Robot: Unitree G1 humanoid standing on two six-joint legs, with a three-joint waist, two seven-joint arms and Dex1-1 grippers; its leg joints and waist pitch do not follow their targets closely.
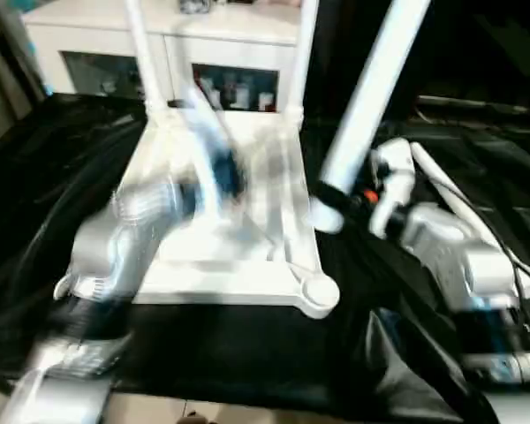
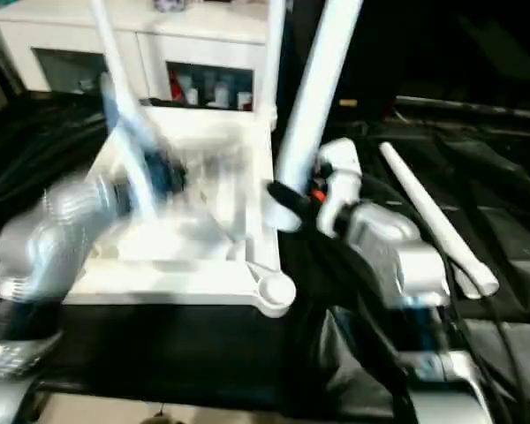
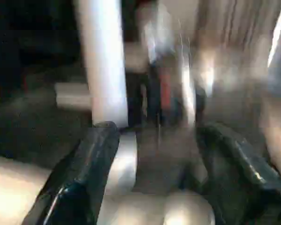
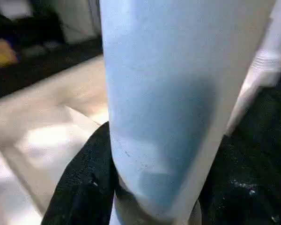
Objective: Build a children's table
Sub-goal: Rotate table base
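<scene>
right gripper jaws pinching tilted leg, left gripper jaws spread over tabletop

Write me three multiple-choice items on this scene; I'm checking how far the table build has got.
1. Where does the loose leg lie?
A. On the black cloth, right of the tabletop
B. Across the tabletop
C. Standing in a socket

2. How many standing legs rise from the tabletop's far corners?
A. One
B. Two
C. Four

3. What state is the right tool in?
A. Open, empty
B. Closed on the held leg
C. Flat on the cloth

Key: 1 A, it lies on cloth beside the right arm; 2 B, one rises at each far corner; 3 B, black fingers wrap its lower end.
</scene>
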